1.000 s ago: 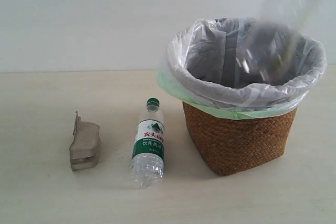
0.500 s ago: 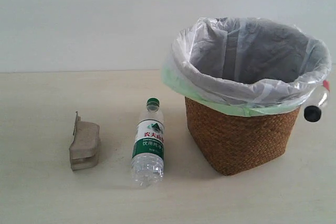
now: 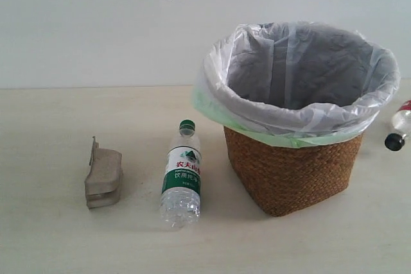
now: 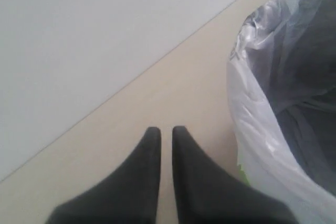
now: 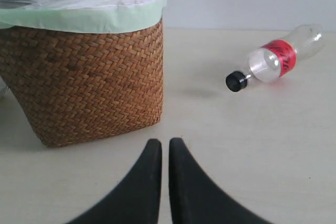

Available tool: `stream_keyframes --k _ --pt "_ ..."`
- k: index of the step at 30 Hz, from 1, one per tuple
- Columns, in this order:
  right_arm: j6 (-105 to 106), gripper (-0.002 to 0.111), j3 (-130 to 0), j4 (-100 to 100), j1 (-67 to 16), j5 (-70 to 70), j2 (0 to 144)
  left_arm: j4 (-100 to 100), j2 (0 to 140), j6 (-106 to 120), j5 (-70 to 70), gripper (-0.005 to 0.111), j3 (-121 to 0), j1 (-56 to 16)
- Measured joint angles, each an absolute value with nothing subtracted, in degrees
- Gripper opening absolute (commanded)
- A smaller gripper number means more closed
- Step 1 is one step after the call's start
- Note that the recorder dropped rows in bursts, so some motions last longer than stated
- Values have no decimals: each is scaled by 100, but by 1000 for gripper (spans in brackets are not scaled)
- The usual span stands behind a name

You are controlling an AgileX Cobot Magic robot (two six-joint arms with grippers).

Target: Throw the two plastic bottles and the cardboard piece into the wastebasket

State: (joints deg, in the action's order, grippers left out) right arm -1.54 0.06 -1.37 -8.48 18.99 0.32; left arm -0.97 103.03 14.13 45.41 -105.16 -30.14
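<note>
1. Pale beige worktop (image 3: pixel 51 242) fills the foreground. It is smooth and matt, and carries only the items listed below.
2. Nearest the front, the cardboard piece (image 3: pixel 103 181) lies folded flat towards the left. The green-capped bottle (image 3: pixel 182 174) lies on its side just to the right of it, apart from it, cap pointing away from the viewer. Neither is touched by any tool.
3. The wastebasket (image 3: pixel 292 174) stands upright right of centre, close to the green-capped bottle without touching it. Its plastic liner (image 3: pixel 221 104) is folded over the rim. No item shows in the visible part of the interior; the bottom is hidden.
4. The black-capped bottle (image 5: pixel 275 59) lies on its side on the worktop, right of the wastebasket and clear of it, outside the rim.
5. The right tool (image 5: pixel 164 142) sits low over the worktop facing the basket's wicker wall. Its jaws are drawn together with nothing between them.
6. The left tool (image 4: pixel 164 132) hangs high, beside the liner's rim, likewise closed and empty.
7. Behind everything, a plain pale grey wall (image 3: pixel 96 36) meets the worktop in a straight line; no other furnishing shows.
8. Assessment: all three items appear to lie outside the wastebasket, so no part of the task is judged complete. Three pick-ups and drops remain.
</note>
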Motion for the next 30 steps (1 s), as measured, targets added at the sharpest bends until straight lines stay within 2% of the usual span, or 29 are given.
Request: stream_keyframes --k 12,24,26,28,30 --pt "-154 3 6 -137 -848 1899 32 -72 10126 1758 5414 4 -10195 -2898" --pt "-154 3 6 -137 -848 1899 32 457 9569 160 6040 4 -9034 -2117" --pt "-154 3 6 -137 -848 1899 32 470 9569 -45 6093 10 -8729 -2052" --pt "-154 3 6 -137 -848 1899 32 459 9579 -147 6037 23 -8334 -2015" --pt "-154 3 6 -137 -848 1899 32 330 9579 -187 5839 47 -8023 -2015"
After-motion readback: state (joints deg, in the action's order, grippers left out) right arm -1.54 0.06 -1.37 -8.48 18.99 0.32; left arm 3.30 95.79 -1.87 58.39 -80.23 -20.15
